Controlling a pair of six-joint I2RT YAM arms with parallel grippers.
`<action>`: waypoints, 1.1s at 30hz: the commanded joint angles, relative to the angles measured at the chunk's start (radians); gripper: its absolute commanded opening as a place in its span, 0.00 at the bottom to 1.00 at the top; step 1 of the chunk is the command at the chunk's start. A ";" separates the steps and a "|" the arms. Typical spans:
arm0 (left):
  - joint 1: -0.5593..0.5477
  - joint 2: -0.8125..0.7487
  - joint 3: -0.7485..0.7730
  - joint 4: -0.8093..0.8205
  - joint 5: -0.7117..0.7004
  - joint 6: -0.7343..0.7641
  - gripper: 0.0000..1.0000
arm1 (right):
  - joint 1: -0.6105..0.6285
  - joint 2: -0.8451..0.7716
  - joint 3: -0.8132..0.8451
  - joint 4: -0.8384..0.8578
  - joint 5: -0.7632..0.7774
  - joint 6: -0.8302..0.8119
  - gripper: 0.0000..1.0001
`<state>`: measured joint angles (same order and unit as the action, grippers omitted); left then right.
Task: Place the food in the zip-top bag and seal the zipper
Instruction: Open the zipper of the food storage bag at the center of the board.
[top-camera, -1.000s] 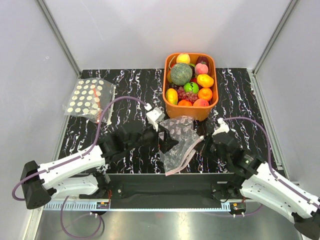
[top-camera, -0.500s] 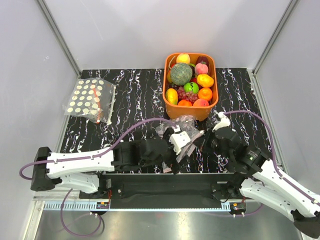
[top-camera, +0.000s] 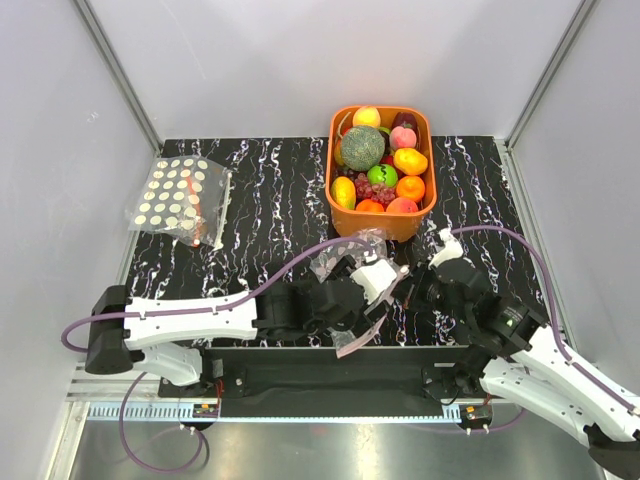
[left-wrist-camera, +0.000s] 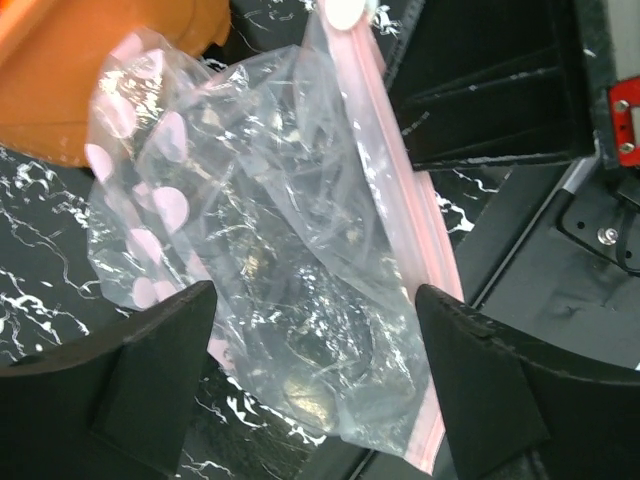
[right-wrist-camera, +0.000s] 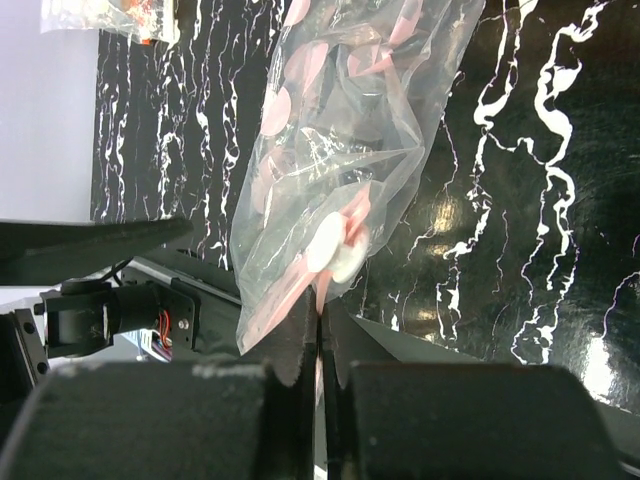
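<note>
The zip-top bag (left-wrist-camera: 290, 270), clear and crinkly with pale pink dots, hangs crumpled between the two grippers near the table's front edge (top-camera: 340, 262). Its pink zipper (left-wrist-camera: 410, 220) runs along the mouth edge. My right gripper (right-wrist-camera: 320, 312) is shut on that pink strip next to a white round piece (right-wrist-camera: 335, 250), seen from above at the right gripper (top-camera: 408, 286). My left gripper (left-wrist-camera: 315, 385) is open, its fingers (left-wrist-camera: 150, 370) either side of the bag's lower part without touching it. The food (top-camera: 380, 165) lies in the orange basket (top-camera: 385, 226). I see nothing inside the bag.
A second clear bag with cream dots (top-camera: 180, 198) lies at the table's far left. The orange basket stands just behind the held bag, its wall close to the left gripper (left-wrist-camera: 90, 80). The black base rail (top-camera: 320, 375) runs along the near edge.
My left arm has moved a little, and now its jaws straddle the bag, and they have narrowed slightly. The bag has bunched up. My right gripper stays shut on the strip.
</note>
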<state>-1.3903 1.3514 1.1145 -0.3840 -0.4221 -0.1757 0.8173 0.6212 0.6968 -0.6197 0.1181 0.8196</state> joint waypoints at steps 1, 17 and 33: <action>-0.013 -0.006 0.054 0.019 -0.023 -0.027 0.81 | 0.008 0.005 0.000 0.006 -0.008 0.013 0.00; -0.061 0.084 0.168 -0.110 -0.170 -0.145 0.68 | 0.008 0.121 0.128 -0.023 0.046 -0.016 0.00; -0.070 0.089 0.163 -0.186 -0.287 -0.202 0.00 | 0.008 0.123 0.130 -0.049 0.066 0.018 0.00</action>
<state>-1.4548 1.4311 1.2411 -0.5446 -0.6666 -0.3702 0.8173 0.7475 0.8051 -0.6636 0.1478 0.8234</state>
